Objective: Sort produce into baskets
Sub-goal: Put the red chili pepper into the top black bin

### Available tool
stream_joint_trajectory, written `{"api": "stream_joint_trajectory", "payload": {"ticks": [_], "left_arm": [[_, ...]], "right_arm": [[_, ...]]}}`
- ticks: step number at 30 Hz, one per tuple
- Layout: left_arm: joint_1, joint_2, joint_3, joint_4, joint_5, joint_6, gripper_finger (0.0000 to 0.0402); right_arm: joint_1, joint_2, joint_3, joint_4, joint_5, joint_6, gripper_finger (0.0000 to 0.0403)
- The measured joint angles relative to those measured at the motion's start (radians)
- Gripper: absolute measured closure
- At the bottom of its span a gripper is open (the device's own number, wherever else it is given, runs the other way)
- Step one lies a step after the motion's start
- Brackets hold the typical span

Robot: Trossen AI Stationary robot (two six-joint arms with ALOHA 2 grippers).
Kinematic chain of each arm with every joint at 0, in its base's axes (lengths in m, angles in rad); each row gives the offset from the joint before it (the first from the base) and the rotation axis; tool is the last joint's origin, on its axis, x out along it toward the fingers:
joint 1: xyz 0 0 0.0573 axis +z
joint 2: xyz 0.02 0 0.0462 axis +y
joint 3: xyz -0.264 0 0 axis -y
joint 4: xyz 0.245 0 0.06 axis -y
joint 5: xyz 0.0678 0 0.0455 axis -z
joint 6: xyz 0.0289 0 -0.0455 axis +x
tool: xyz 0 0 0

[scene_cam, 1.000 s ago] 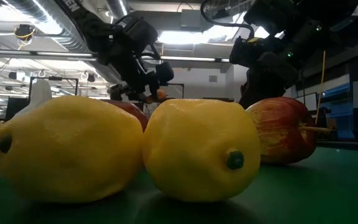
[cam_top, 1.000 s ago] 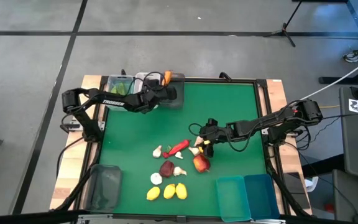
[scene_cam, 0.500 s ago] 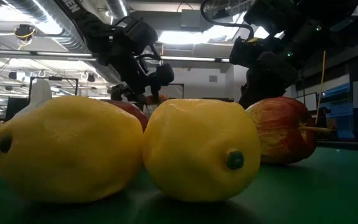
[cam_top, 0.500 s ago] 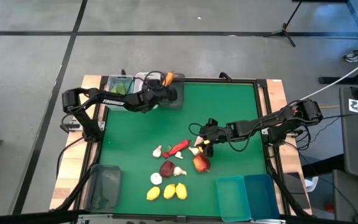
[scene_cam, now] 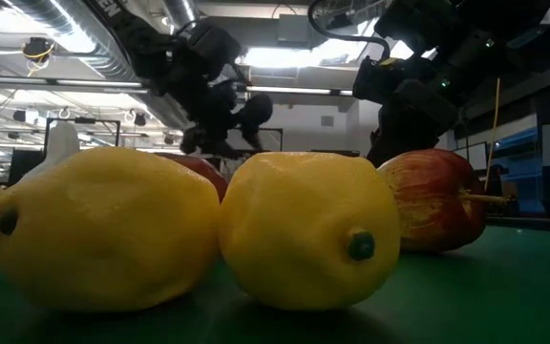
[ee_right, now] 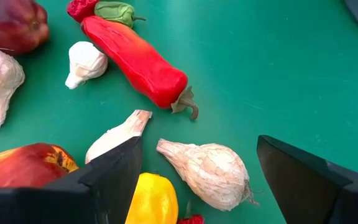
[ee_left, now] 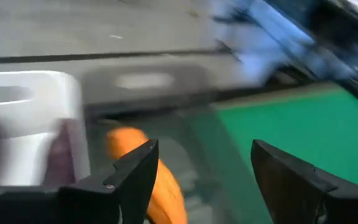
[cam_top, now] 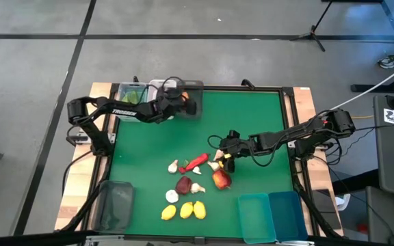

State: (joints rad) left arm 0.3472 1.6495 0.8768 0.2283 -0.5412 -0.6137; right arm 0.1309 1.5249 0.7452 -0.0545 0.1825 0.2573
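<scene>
Left hand (ee_left: 197,165) blurred, carrot (ee_left: 151,174) (half hidden) beyond

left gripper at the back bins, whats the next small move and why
Probably lift the left gripper straight up and clear of the dark grey bin. Its fingers stand apart, and the orange carrot shows beyond them, apparently lying loose inside that bin. More produce waits mid-table, where the right gripper hovers open over a garlic bulb.

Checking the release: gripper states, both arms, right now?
Left gripper: open over the dark grey bin, carrot below, not gripped.
Right gripper: open, empty, above the garlic.
</scene>
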Motion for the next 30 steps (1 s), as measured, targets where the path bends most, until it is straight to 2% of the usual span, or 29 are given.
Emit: {"api": "stream_joint_trajectory", "payload": {"ticks": [3, 5, 10, 14, 18, 30], "left_arm": [[-0.051, -0.025, 0.0, 0.01, 0.124, 0.13, 0.0155], [-0.105, -0.031, 0.0, -0.002, 0.163, 0.192, 0.0155], [-0.256, -0.033, 0.0, -0.086, 0.174, 0.29, 0.0156], [-0.365, -0.033, 0.0, -0.203, 0.174, 0.276, 0.0158], [-0.447, -0.03, 0.0, -0.203, 0.176, 0.283, 0.0156], [-0.481, 0.104, 0.0, -0.037, 0.198, 0.232, 0.0161]], "right_arm": [[0.0, 0.0, 0.0, -0.001, 0.0, 0.0, 0.0086], [0.0, 0.0, 0.0, -0.001, 0.0, 0.0, 0.0086], [0.0, 0.0, 0.0, -0.001, 0.0, 0.0, 0.0086], [0.0, 0.0, 0.0, -0.001, 0.0, 0.0, 0.0086], [0.0, 0.0, 0.0, -0.001, 0.0, 0.0, 0.0086], [0.0, 0.0, 0.0, 0.005, 0.0, 0.002, 0.0086]]}}
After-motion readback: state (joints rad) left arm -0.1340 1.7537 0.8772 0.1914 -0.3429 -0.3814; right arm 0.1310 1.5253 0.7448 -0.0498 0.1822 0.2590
